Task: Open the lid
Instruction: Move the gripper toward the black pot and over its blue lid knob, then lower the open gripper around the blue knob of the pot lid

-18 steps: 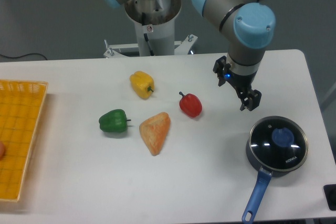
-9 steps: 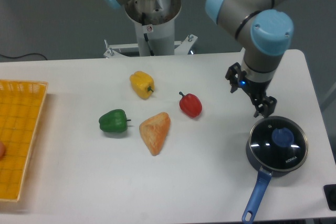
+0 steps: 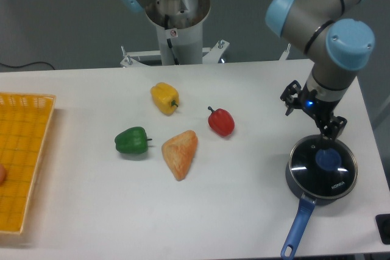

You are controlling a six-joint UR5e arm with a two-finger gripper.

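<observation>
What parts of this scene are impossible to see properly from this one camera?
- Pan contents: hidden under the dark lid.
- Lid lettering: too small to read.
- Orange thing in the basket: cut by the left edge.
- Black thing: cut by the right edge.

arm (image 3: 317,10): grey tubes | joint caps: light blue | tool (image 3: 317,115): black, blue light
</observation>
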